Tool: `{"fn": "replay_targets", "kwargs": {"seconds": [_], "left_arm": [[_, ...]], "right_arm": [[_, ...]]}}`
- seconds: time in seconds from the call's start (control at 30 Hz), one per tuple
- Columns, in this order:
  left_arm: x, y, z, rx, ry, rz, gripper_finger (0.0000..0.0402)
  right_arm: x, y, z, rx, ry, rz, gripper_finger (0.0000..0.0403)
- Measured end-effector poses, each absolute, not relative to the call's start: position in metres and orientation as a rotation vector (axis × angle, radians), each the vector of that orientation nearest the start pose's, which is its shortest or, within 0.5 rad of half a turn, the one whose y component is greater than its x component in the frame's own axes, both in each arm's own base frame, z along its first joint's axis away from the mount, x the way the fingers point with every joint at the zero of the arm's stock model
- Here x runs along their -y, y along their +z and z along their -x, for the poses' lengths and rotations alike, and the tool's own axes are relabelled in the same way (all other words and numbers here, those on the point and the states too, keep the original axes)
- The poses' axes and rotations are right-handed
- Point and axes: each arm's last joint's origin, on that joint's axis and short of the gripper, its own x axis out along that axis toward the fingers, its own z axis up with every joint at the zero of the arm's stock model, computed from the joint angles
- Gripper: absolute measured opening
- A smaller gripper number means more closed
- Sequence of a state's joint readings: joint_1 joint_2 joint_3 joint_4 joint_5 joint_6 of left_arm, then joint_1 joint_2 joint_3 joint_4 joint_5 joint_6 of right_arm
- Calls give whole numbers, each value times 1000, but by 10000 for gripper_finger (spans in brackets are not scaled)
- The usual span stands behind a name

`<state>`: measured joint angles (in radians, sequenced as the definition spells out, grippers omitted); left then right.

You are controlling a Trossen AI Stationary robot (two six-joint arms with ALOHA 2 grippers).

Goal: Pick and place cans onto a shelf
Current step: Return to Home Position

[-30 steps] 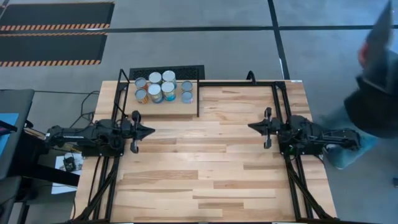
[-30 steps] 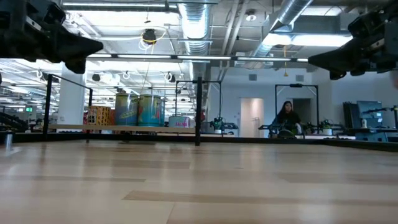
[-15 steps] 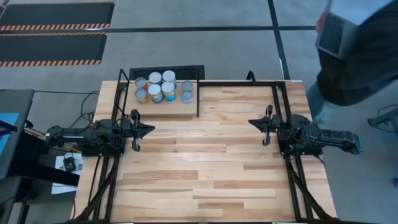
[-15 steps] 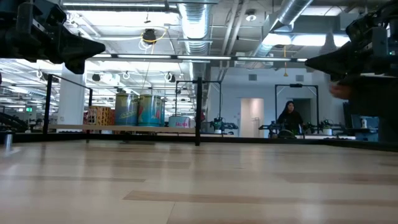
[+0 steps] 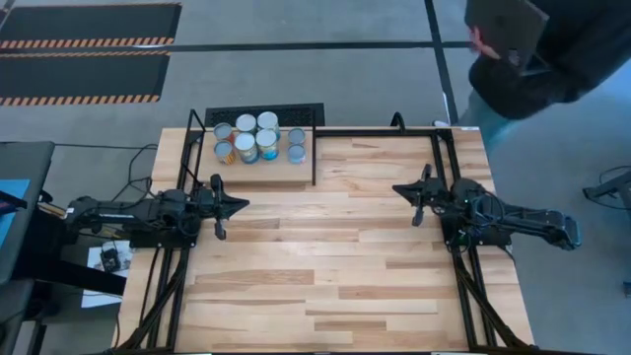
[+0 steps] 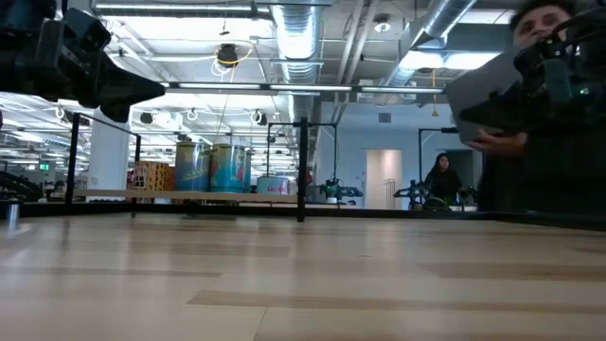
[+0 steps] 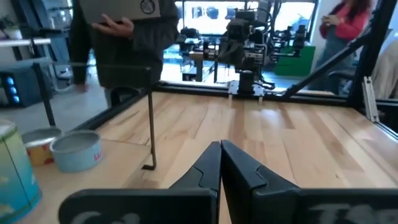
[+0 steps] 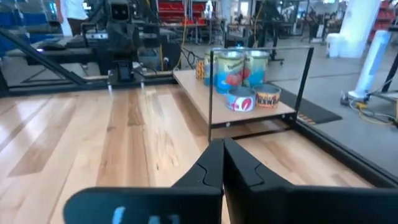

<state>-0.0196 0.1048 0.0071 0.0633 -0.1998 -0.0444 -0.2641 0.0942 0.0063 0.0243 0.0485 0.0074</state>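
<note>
Several cans (image 5: 254, 138) with silver or white tops stand upright on their bottoms in a cluster on the pale wood shelf (image 5: 266, 170), at the table's far left. They also show in the low view (image 6: 210, 166) and in the right wrist view (image 8: 239, 71); some show in the left wrist view (image 7: 78, 149). My left gripper (image 5: 246, 203) is shut and empty, in the air near the table's left side, on the near side of the shelf. My right gripper (image 5: 394, 189) is shut and empty near the table's right side. Both point toward the table's middle.
Thin black rods (image 5: 315, 158) edge the shelf, and a black frame (image 5: 439, 148) runs along the table's far and right sides. A person holding a laptop (image 5: 532, 49) stands beyond the far right corner. Bare planks (image 5: 325, 237) lie between the grippers.
My right gripper has shifted a little toward the table's far edge, and my left gripper has barely moved. Both stay shut. The person has walked from the table's right side toward its far right corner. The cans have not moved.
</note>
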Motion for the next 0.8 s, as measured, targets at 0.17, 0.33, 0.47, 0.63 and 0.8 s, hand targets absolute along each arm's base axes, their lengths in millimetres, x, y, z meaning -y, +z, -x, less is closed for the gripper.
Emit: {"fn": "replay_targets", "kwargs": {"seconds": [0.17,0.33,0.47,0.63,0.8], "left_arm": [[-4,168,-100,25,177,7,0],[-1,170,-97,50,87,7,0],[-1,167,-99,18,82,10,0],[-1,167,-100,6,83,4,0],[-1,166,-100,5,85,-5,0]], "right_arm": [[26,162,-100,-49,-273,26,11],[25,170,-96,29,-283,53,16],[27,167,-94,5,-313,30,28],[27,167,-95,-5,-314,26,37],[27,166,-95,-9,-313,26,38]]}}
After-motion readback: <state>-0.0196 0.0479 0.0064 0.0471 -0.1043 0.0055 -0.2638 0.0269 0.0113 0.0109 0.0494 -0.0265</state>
